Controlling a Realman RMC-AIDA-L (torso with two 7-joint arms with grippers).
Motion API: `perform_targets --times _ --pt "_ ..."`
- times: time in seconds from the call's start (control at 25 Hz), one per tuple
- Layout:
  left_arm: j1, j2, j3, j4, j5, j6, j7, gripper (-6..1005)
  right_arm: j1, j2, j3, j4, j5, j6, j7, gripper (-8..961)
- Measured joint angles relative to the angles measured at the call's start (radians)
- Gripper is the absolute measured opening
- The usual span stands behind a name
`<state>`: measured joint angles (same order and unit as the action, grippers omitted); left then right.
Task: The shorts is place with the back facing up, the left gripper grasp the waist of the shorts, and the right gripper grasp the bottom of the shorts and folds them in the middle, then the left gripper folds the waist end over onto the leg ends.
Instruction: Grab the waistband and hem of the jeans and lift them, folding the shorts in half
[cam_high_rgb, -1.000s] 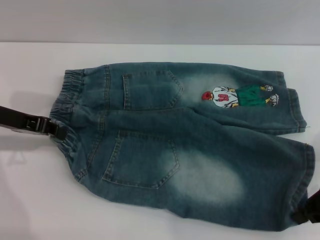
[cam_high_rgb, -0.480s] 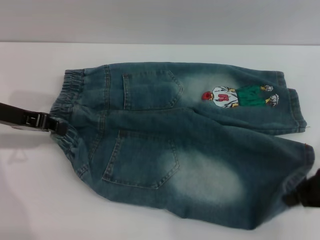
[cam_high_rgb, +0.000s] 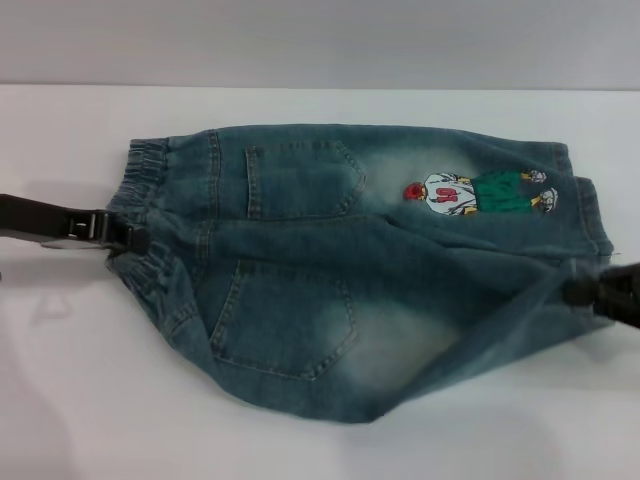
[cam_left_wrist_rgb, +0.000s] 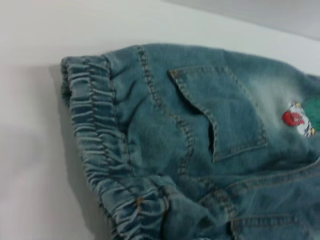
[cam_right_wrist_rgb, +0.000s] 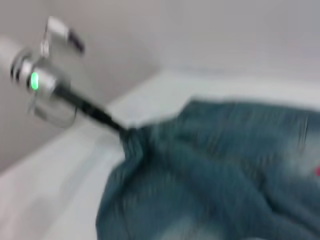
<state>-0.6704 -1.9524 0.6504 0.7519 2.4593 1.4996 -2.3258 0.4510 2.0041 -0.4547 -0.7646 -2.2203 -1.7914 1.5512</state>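
Denim: I've got the faded blue-green shorts (cam_high_rgb: 380, 270) lying back side up on the white table (cam_high_rgb: 80, 400), ruffled elastic waist (cam_high_rgb: 150, 215) toward my left, leg ends toward my right.
Left gripper: my black two-finger left gripper (cam_high_rgb: 135, 238) is at the waistband's middle, fingers pinched together on the elastic; the right wrist view shows it too (cam_right_wrist_rgb: 122, 131), biting the denim edge below its silver wrist and green light.
Right gripper: my black right gripper (cam_high_rgb: 580, 292) is clamped on the near leg's hem (cam_high_rgb: 565, 280), that hem lifted off the table and drawn in beside the far leg end (cam_high_rgb: 590, 215).
Near leg: cloth slopes up from the table to my right gripper, a taut crease along it.
Far leg: flat, cartoon figure patch (cam_high_rgb: 480, 193) facing up.
Pockets: both back patch pockets (cam_high_rgb: 300, 180) show.
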Motion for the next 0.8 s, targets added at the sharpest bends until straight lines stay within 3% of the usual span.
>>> perform_targets --times 0.28,0.48,0.8 --pt "0.016 -0.027 -0.100 -0.018 -0.116 -0.039 0.062 47 -0.057 0.027 0.051 0.102 0.177 0.101 -0.128 19" --pt "0.018 -0.029 -0.106 -0.059 -0.190 -0.097 0.096 47 -0.074 0.028 0.076 0.159 0.282 0.164 -0.174 24" --pt "0.016 -0.052 -0.100 -0.075 -0.231 -0.224 0.143 47 -0.063 0.033 0.093 0.226 0.385 0.333 -0.212 31"
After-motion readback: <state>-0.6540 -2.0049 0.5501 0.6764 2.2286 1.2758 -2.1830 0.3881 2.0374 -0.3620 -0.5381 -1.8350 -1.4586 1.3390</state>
